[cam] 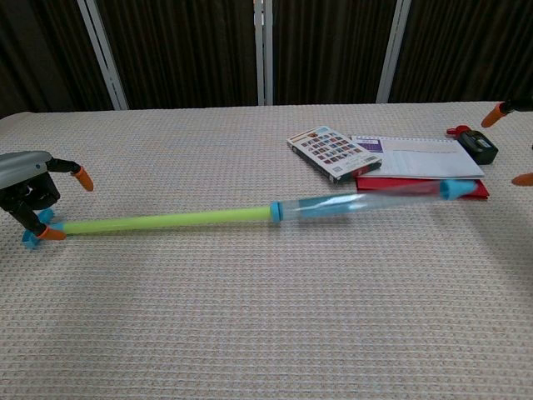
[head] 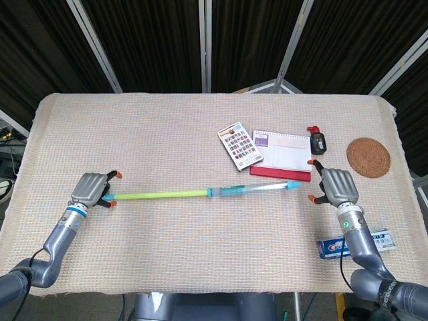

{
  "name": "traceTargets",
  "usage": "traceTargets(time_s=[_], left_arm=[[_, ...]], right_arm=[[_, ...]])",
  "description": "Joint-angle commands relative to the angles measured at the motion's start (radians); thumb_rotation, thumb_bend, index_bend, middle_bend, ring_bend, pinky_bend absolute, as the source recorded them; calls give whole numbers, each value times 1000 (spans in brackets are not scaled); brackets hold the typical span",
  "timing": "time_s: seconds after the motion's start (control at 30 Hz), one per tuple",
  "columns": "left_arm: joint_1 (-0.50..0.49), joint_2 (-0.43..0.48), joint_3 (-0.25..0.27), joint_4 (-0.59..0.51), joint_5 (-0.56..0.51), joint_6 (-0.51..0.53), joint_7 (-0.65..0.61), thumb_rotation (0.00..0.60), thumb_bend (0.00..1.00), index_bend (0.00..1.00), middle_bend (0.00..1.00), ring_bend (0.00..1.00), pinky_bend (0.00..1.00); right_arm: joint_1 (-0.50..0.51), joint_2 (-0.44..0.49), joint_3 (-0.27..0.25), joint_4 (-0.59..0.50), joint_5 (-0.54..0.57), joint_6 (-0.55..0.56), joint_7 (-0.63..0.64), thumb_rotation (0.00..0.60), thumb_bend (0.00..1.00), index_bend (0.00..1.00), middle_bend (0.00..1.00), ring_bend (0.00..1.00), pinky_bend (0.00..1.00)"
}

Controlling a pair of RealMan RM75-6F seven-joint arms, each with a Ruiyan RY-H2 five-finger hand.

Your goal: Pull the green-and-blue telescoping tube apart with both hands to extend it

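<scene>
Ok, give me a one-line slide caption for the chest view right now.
Extended green-and-blue telescoping tube lying on the table, left hand open at its green end, right hand's fingertips apart beyond its blue end.

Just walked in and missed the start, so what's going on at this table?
A two-armed robot is working on a green-and-blue telescoping tube, which lies extended across the table. The right hand is open, apart from the tube's blue end. The left hand sits at the green end with its fingers spread; a grip there cannot be confirmed. A notebook, booklet and coaster lie nearby.
</scene>
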Motion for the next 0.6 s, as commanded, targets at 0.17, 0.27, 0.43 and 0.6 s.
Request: traceTargets(time_s=[0.17, 0.27, 0.43, 0.6], left_arm=[[17, 29, -4, -37, 9, 38, -12, 600, 0, 0, 859, 831, 1000], [44, 73, -16, -99, 19, 109, -16, 600, 0, 0, 802, 785, 965], [123, 167, -22, -240, 53, 275, -23, 600, 0, 0, 429, 437, 573], [223, 276, 15, -409, 63, 402, 57, 600, 0, 0, 1, 8, 29]], right_arm=[[-21, 22, -5, -32, -26, 1, 36, 600, 0, 0, 994, 1000, 1000], [-58, 49, -8, -62, -84, 48, 84, 600, 0, 0, 936, 982, 984], [-153, 92, -47, -66, -289, 199, 187, 600, 0, 0, 489, 589, 555], [-256, 108, -101, -6, -495, 385, 297, 600, 0, 0, 65, 90, 74]])
